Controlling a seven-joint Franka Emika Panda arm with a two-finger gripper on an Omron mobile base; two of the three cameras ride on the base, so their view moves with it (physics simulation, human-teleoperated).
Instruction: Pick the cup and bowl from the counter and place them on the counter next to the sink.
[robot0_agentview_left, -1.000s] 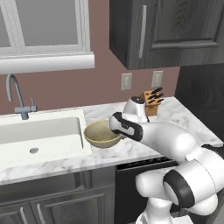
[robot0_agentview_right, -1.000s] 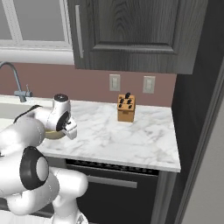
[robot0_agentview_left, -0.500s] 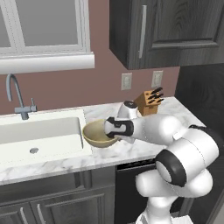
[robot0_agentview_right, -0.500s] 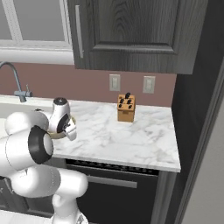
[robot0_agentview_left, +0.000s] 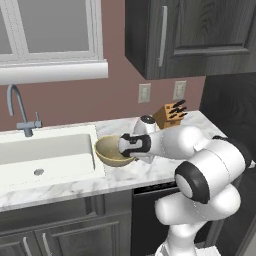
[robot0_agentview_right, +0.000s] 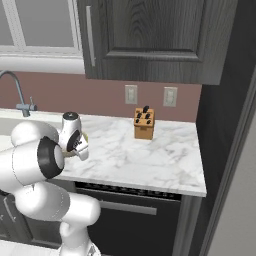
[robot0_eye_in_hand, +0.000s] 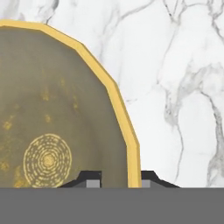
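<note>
The dull yellow bowl (robot0_agentview_left: 111, 150) sits upright on the white marble counter (robot0_agentview_left: 150, 172), right beside the sink's (robot0_agentview_left: 45, 150) right edge. My gripper (robot0_agentview_left: 127, 149) is at the bowl's right rim, pointing down. In the hand view the bowl (robot0_eye_in_hand: 57, 109) shows its golden-brown inside with a ring pattern. My gripper (robot0_eye_in_hand: 117, 180) straddles the yellow rim: one fingertip (robot0_eye_in_hand: 90, 179) is inside the bowl with a gap to the rim, and the other is just outside it. The jaws stand slightly open. The cup is out of view.
A curved grey tap (robot0_agentview_left: 17, 107) stands behind the sink. A wooden knife block (robot0_agentview_left: 170, 114) (robot0_agentview_right: 143, 124) stands by the back wall under two outlets. Dark wall cabinets hang overhead. My white arm (robot0_agentview_right: 35, 155) leans over the counter's left part.
The arm's elbow has risen higher. The bowl has stayed beside the sink. The fingers have eased a little apart at its rim.
</note>
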